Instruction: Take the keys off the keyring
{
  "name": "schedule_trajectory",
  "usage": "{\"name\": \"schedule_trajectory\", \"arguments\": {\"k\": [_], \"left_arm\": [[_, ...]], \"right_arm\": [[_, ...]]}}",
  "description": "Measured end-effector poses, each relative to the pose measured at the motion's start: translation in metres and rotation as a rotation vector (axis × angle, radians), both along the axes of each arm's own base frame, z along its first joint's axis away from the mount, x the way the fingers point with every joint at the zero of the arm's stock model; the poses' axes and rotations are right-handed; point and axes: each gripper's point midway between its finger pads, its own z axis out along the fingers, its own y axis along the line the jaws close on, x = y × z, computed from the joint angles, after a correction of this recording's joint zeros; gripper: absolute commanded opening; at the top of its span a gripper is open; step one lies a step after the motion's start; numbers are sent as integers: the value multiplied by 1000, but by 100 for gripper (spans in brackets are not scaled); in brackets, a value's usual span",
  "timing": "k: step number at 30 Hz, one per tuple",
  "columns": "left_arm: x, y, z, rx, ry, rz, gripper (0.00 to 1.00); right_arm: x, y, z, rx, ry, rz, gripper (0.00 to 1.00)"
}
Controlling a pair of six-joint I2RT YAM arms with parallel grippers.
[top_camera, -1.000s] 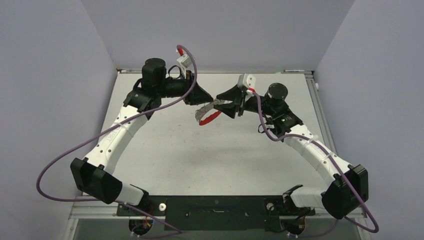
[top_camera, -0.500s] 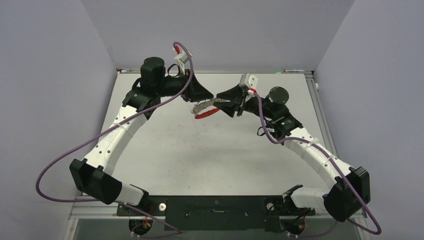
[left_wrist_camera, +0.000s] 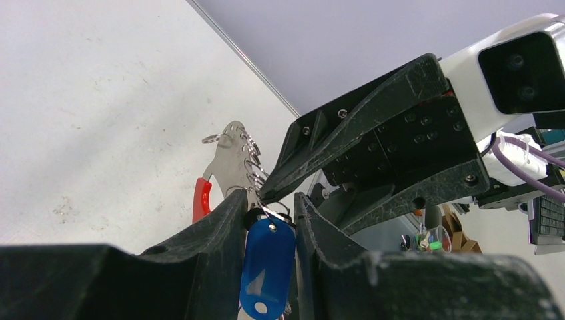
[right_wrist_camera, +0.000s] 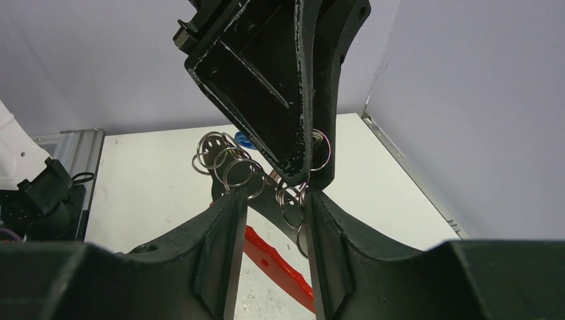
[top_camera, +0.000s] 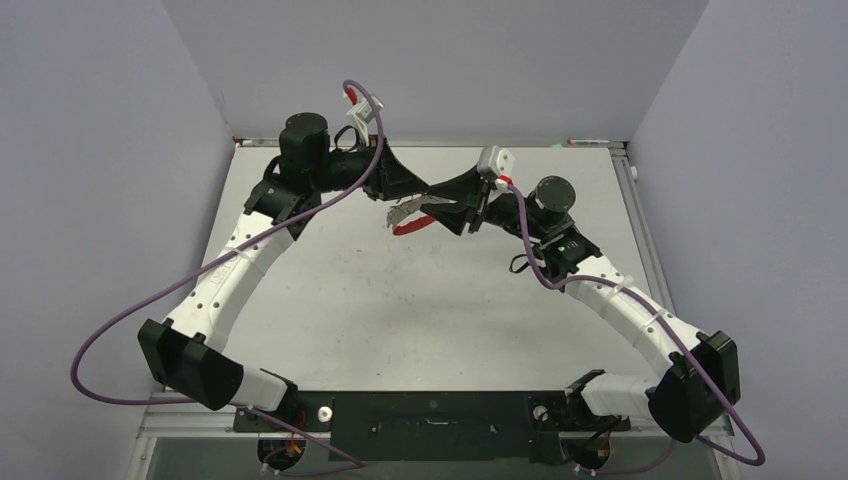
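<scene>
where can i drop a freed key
Bare: the broad middle of the table, between the left arm and right arm, ahead of the base bar; also the back-right corner by the rail. Crowded: back centre, where the left end effector and right end effector meet at the keys and keyring.

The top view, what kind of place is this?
Probably a robot lab booth: a white table, plain lilac walls close round it, and a cabled left arm and right arm bolted at its near edge.
</scene>
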Motion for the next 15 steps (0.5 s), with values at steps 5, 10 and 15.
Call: {"name": "schedule_trajectory", "arguments": {"k": [5,10,15], "left_arm": [[-1,-2,2,-9,1,-2,0],[-2,-5,5,-17,-6,-7,0],[1,-4,8,-24,-24,2,0]], "right_arm": [[3,5,-4,0,7,-8,36],[8,6,-2,12,3,-35,32],[12,5,1,26,-6,-59,17]]}}
